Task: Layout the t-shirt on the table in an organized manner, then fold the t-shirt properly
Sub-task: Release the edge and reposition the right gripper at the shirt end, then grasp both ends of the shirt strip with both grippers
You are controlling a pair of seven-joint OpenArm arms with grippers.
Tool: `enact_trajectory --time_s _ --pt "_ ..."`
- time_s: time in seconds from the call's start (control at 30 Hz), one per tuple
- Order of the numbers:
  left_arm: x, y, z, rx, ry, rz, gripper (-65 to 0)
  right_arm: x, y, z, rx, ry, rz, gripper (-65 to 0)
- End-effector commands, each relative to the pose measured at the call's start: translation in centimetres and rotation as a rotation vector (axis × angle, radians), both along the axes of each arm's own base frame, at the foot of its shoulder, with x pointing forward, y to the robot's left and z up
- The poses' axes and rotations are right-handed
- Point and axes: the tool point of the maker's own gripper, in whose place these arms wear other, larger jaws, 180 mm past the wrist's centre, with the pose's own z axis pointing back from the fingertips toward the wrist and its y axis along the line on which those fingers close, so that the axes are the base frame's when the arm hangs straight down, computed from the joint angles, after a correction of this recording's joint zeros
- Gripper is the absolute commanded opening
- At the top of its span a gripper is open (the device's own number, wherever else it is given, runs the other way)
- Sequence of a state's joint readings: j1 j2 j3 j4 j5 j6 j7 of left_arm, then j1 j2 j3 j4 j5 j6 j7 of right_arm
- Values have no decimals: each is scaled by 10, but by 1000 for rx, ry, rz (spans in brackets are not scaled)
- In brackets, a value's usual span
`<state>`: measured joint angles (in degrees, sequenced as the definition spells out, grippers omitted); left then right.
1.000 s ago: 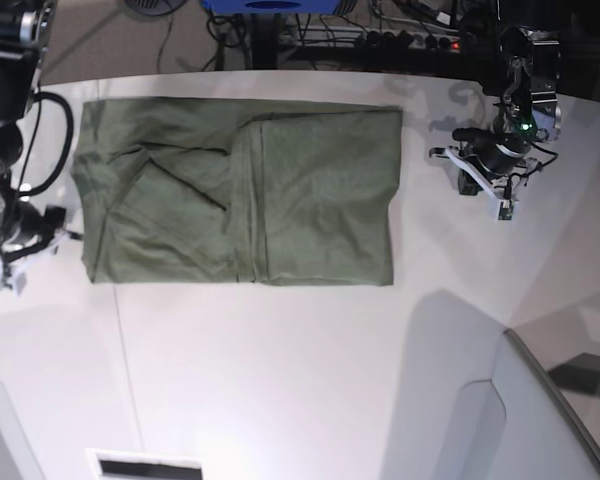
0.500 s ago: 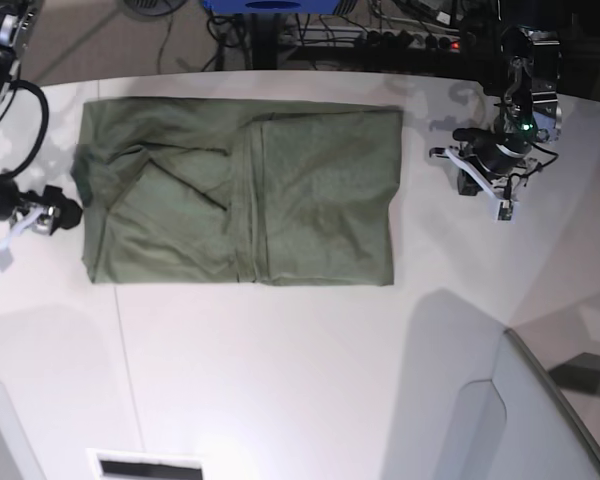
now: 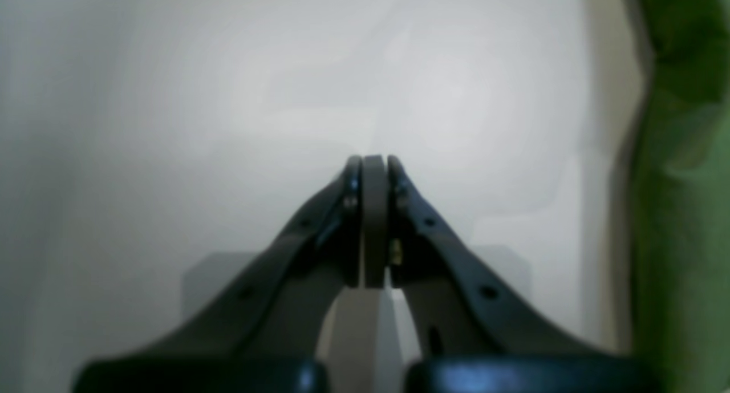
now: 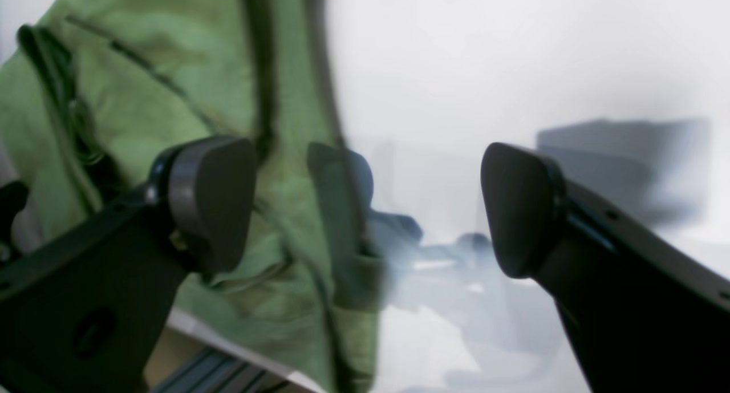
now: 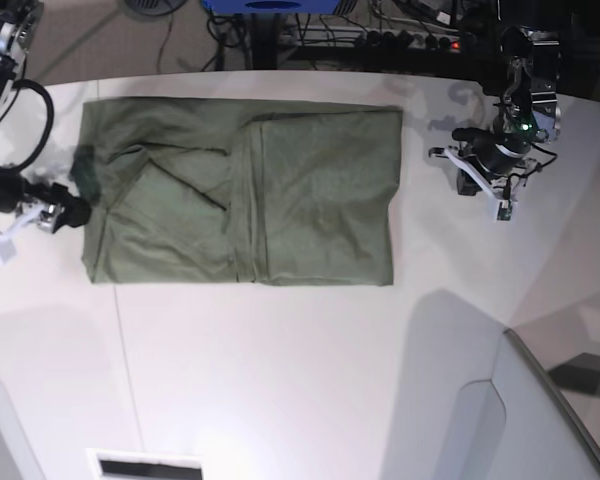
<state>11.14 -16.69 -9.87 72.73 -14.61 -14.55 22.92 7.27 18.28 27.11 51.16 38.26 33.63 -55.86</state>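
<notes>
White tabletop (image 5: 300, 360) carried everything. Across its far half lay the olive t-shirt (image 5: 240, 195), folded into a wide rectangle, with creases and a raised fold on the side of my right arm. My right hand (image 5: 65, 212) was at that short edge of the shirt, its fingers (image 4: 211, 202) spread wide with nothing gripped; one pad was over the green cloth and the other over bare white surface. My left hand (image 3: 373, 222) was pressed closed and empty, resting apart from the opposite edge of the shirt.
</notes>
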Motion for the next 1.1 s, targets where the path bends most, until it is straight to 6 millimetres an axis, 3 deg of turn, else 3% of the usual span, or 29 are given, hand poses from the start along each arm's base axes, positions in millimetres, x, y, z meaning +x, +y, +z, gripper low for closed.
enact_trajectory --time_s 0.0,0.1,0.43,0.57,0.67,0.9,1.07 --pt "9 5 10 11 -40 -1 -650 -5 6 -2 -3 36 30 -48" --pt "13 4 6 1 -35 7 -650 -5 23 1 7 28 63 -48" --pt "21 -70 -19 -79 18 -126 -650 -9 53 2 42 41 118 -48" --pt "24 -86 -24 -103 27 -140 -650 -8 64 2 62 41 125 -48" --pt "25 -89 -23 -108 25 -142 -650 -8 70 0 73 42 127 -48" --pt "24 -98 -25 -110 30 -170 -650 -7 105 -3 102 39 199 -54" --pt "24 -98 -25 -110 30 -170 -650 1 107 -2 106 -5 167 -86"
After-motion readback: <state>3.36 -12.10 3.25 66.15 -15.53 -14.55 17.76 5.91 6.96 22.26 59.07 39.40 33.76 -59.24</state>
